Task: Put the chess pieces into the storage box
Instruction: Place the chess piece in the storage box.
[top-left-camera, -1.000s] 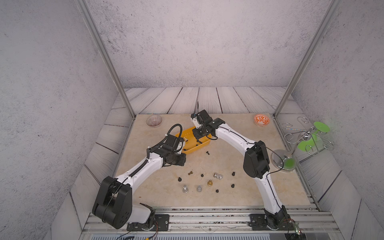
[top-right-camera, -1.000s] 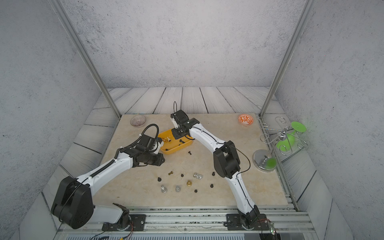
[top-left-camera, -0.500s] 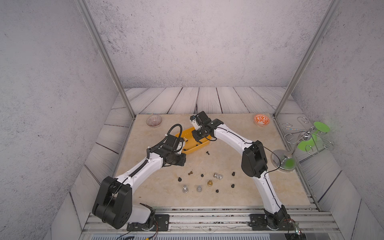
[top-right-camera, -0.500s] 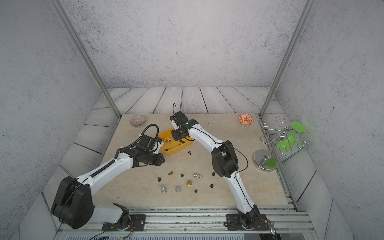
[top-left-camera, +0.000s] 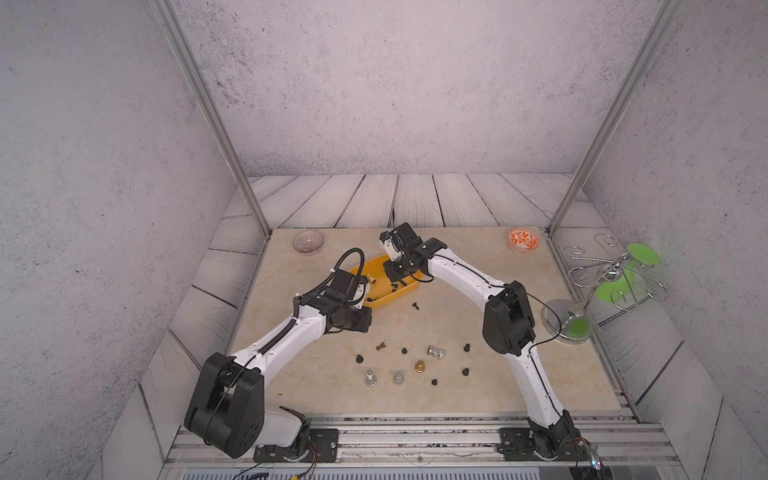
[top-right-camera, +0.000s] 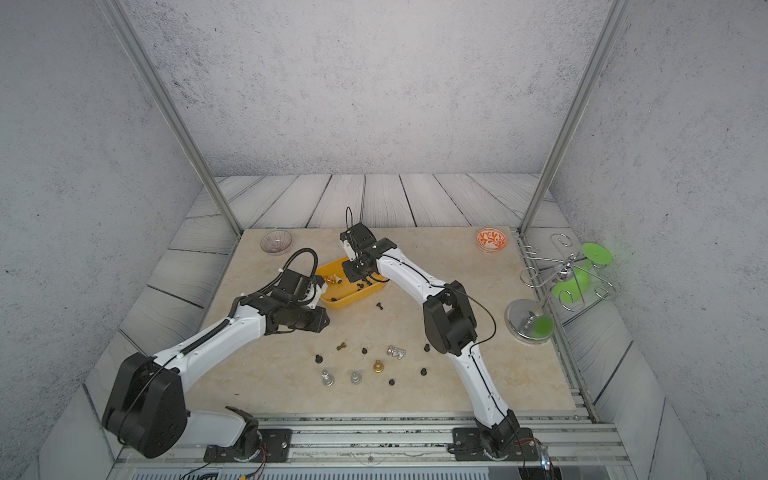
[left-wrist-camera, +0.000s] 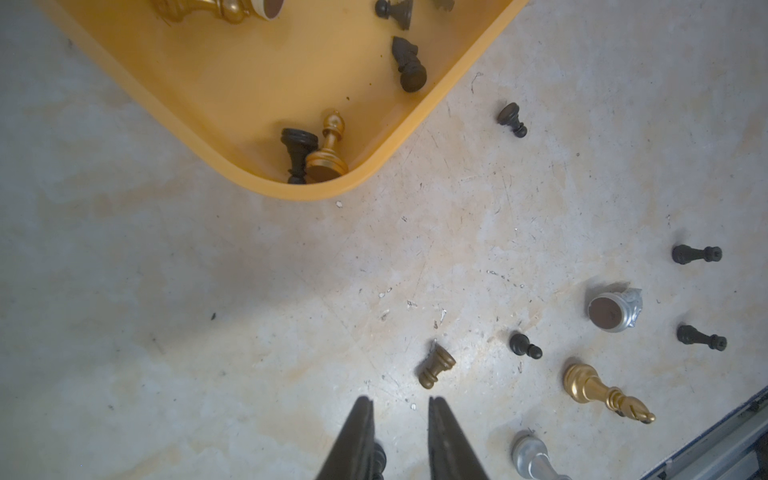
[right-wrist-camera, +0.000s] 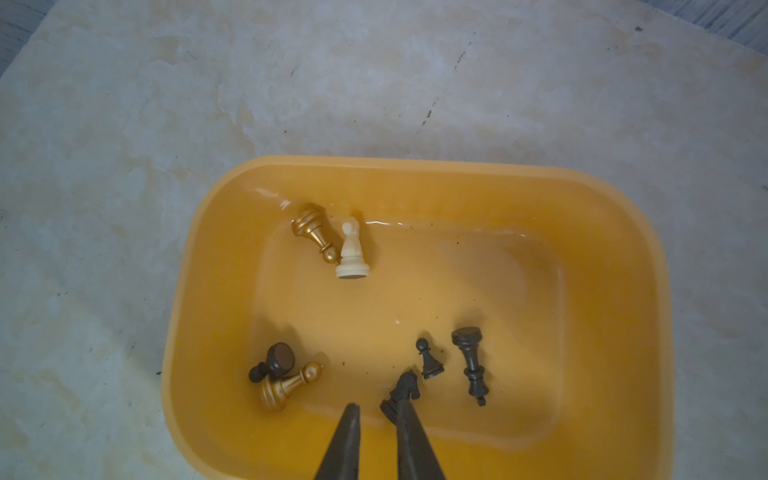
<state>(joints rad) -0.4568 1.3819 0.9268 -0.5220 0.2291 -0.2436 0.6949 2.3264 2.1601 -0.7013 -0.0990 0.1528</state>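
Fingers (right-wrist-camera: 347, 444) of right gripper (right-wrist-camera: 378, 406) slightly parted, empty, above storage box (right-wrist-camera: 623, 232) holding seven chess pieces (right-wrist-camera: 352, 249).

1. Clear ribbed bowl (top-left-camera: 308, 242): upright, far left corner of beige marble tabletop (top-left-camera: 324, 374).
2. Orange-patterned bowl (top-left-camera: 523, 240): far right corner, well apart from the clear one.
3. Round metal base (top-left-camera: 565, 322) at the tabletop's right edge, carrying wire loops (top-left-camera: 582, 274) and green discs (top-left-camera: 643, 253). Possibly a balance toy; the green is blurred.
4. Grey textured walls (top-left-camera: 374, 83), pale planks (top-left-camera: 374, 199) behind.
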